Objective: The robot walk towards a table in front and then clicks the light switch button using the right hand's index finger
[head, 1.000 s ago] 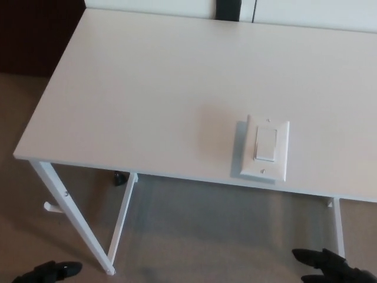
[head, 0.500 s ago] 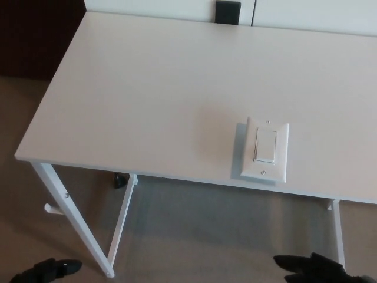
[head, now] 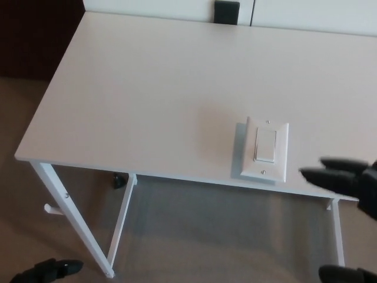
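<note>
One light switch [head: 265,150] lies flat near the desk [head: 147,94] front edge. Right hand [head: 347,180] hovers just right of it, not touching, fingers [head: 321,174] extended and apart, holding nothing. Left hand [head: 47,271] low by the floor, finger state unclear.

White table [head: 147,100]; white switch [head: 265,149] left of black right hand [head: 347,180]; tan floor [head: 23,236]; black left hand [head: 47,271] opposite.
</note>
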